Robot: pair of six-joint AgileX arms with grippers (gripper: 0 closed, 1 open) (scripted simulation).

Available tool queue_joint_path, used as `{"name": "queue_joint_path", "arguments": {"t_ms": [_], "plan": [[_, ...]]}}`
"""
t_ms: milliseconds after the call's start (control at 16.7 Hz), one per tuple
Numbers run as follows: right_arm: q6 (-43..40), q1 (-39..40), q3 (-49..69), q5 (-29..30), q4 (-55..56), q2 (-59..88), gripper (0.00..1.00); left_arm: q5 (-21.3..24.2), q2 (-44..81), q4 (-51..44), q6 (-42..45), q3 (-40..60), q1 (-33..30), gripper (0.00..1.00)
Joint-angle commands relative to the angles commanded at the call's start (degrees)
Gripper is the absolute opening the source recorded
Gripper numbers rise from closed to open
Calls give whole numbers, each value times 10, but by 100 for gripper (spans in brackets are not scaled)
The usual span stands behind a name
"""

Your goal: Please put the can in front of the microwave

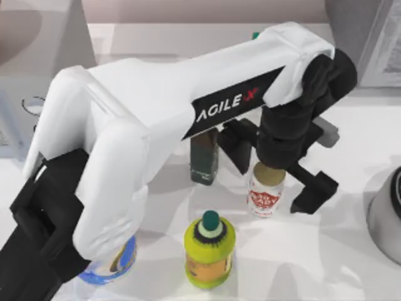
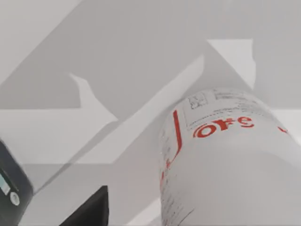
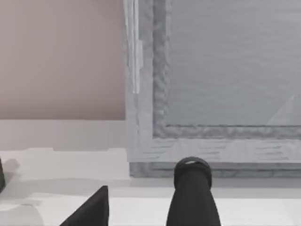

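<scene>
Here, view by view:

Top view, can: the can stands upright near the table's middle, a little right of centre, long axis vertical, its dull gold top facing up and red lettering on its white side. The top is partly covered by the black wrist above it.

Top view, left gripper: the left gripper hangs over the can at the end of the white AgileX arm that crosses from lower left. Its black fingers are spread wide, one on either side of the can; whether they touch it is unclear.

Top view, surroundings: a yellow-green jar with a teal cap stands just in front of the can. A dark green box stands to the can's left, its upper part hidden by the arm. The microwave sits at the back right corner, cut by the edge.

Left wrist view: the can fills the near side, cut off by the frame, red print legible only in part. One black fingertip shows apart from it.

Right wrist view: the right gripper faces a grey appliance with a white framed door; one fingertip shows, so I cannot tell its opening.
</scene>
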State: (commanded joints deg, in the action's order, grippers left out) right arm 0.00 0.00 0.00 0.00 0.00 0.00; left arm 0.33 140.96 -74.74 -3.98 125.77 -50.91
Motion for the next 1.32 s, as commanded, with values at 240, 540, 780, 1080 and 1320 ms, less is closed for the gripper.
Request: {"name": "queue_joint_path", "arguments": {"t_ms": [240, 540, 780, 1080, 1320], "plan": [[0, 0, 0, 0, 0, 0, 100, 0, -4, 11, 4, -15, 5, 100], [0, 0, 0, 0, 0, 0, 100, 0, -4, 11, 4, -15, 5, 77], [0, 0, 0, 0, 0, 0, 100, 0, -4, 11, 4, -15, 5, 47], [0, 0, 0, 0, 0, 0, 100, 0, -4, 11, 4, -15, 5, 10], [0, 0, 0, 0, 0, 0, 100, 0, -4, 11, 4, -15, 5, 0]]}}
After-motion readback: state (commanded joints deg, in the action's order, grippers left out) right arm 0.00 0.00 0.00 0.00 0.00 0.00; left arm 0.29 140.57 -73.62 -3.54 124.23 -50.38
